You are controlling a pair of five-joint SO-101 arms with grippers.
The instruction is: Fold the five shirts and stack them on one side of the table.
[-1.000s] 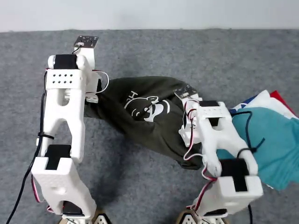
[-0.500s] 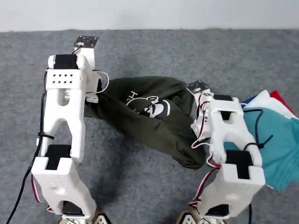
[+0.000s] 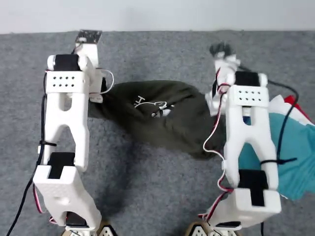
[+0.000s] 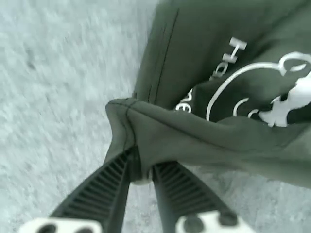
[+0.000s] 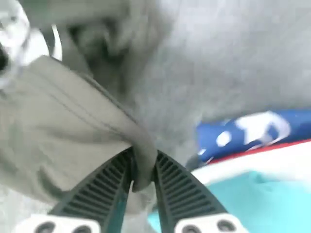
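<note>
- Jaws of your left gripper [image 4: 142, 167] and right gripper [image 5: 142, 164] each clench an edge of the green shirt [image 3: 162, 123] stretched between them.
- Pulling hard may slip a thin pinch.
- Teal shirt [image 3: 295, 147] beside your right arm could snag.

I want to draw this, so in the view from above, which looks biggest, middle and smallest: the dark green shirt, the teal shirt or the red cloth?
1. dark green shirt
2. teal shirt, partly hidden by the right arm and cut off at the picture's edge
3. red cloth, just a sliver
</note>
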